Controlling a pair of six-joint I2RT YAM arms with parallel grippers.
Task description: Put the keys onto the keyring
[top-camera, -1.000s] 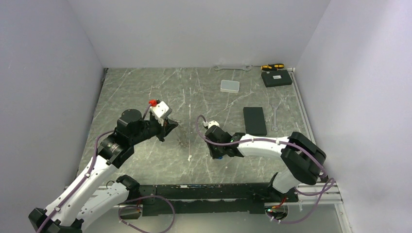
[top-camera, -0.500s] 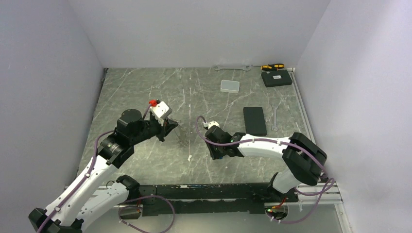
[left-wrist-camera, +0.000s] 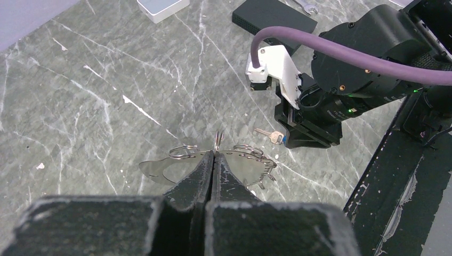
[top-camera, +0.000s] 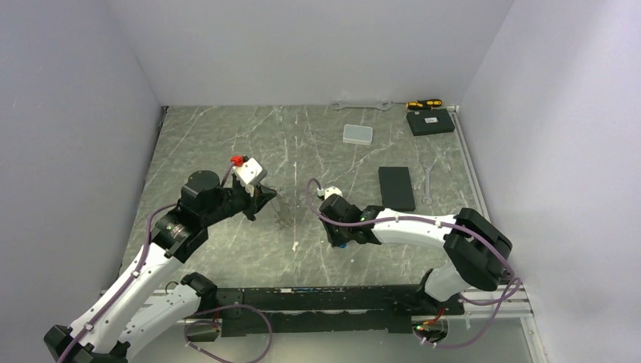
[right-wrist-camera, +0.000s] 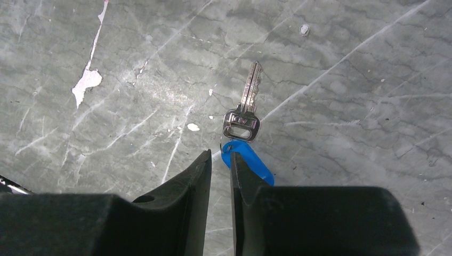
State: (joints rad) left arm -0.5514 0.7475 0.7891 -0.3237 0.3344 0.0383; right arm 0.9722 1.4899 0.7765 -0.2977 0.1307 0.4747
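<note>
Keyring (left-wrist-camera: 248, 150) in left pincer (left-wrist-camera: 214, 154), keys (right-wrist-camera: 242, 125) beside right pincer (right-wrist-camera: 219, 160), black slab (top-camera: 397, 188) beyond.

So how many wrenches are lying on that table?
2. One wrench lies along the back edge, left of the screwdriver; the other wrench lies by the right edge, beside the flat black box. More may be hidden from view.

The table (right-wrist-camera: 346, 64) is showing grey-green marble veined with white. The key (right-wrist-camera: 244, 106) is gleaming pale silver, its tag (right-wrist-camera: 250, 164) is glowing bright blue, and the keyring (left-wrist-camera: 160, 170) is shining silvery.
</note>
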